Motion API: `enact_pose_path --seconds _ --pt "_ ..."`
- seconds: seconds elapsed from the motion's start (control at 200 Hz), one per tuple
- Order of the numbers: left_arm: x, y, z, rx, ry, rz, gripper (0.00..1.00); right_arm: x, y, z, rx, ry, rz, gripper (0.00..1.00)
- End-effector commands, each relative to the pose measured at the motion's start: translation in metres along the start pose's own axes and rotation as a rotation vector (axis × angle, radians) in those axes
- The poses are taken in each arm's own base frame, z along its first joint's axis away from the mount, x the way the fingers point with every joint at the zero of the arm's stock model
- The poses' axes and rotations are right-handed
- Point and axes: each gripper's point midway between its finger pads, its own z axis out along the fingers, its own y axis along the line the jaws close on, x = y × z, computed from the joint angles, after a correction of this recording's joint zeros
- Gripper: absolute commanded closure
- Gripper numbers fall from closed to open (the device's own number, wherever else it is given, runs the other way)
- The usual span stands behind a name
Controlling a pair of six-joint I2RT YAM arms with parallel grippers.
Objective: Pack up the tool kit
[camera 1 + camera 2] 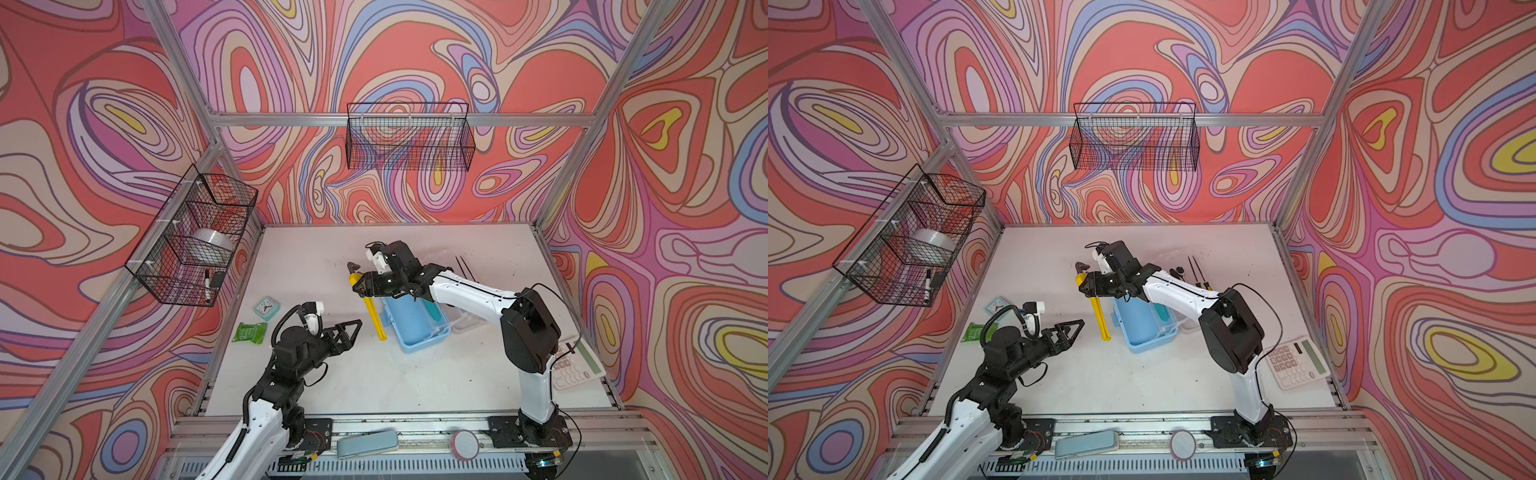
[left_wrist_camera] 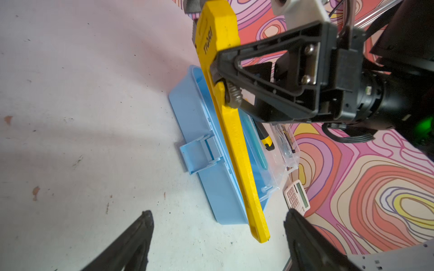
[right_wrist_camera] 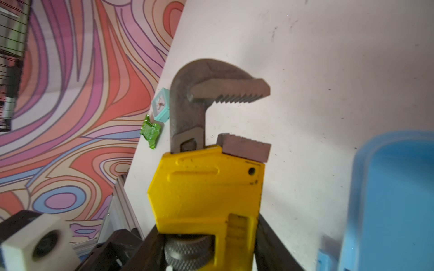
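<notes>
The tool kit [image 1: 415,332] [image 1: 1142,332] is a light blue box lying open on the white table, its clear lid [image 1: 467,322] folded out to the right. My right gripper [image 1: 360,286] [image 1: 1088,284] [image 3: 206,234] is shut on a yellow pipe wrench [image 1: 372,309] [image 1: 1099,313] [image 3: 206,185] just below its head, by the knurled nut. The wrench hangs tilted in the air to the left of the kit, with its handle [image 2: 244,178] pointing toward the table's front. My left gripper [image 1: 354,327] [image 1: 1076,326] [image 2: 218,212] stands open and empty just left of the handle's end.
A mint clock [image 1: 266,307] and a green packet [image 1: 249,332] lie at the left. A calculator [image 1: 577,365] sits at the right edge. Thin tools [image 1: 465,266] lie behind the kit. Two wire baskets [image 1: 195,237] [image 1: 409,137] hang on the walls. A grey-blue slab [image 1: 365,442] lies on the front rail.
</notes>
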Motion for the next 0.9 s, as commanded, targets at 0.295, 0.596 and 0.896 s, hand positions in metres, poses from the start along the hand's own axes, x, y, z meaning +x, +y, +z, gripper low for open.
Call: enact_pose_path --seconds 0.295,0.596,0.896 --pt "-0.02 -0.03 0.011 0.153 -0.044 0.027 0.27 -0.049 0.092 -0.043 -0.387 -0.168 -0.063 1.0" --pt "-0.024 -0.036 0.019 0.2 -0.049 0.016 0.35 -0.052 0.103 -0.044 -0.516 -0.182 -0.017 1.0" --pt "-0.03 -0.039 0.02 0.232 -0.085 0.004 0.44 -0.046 0.104 -0.041 -0.598 -0.181 0.019 1.0"
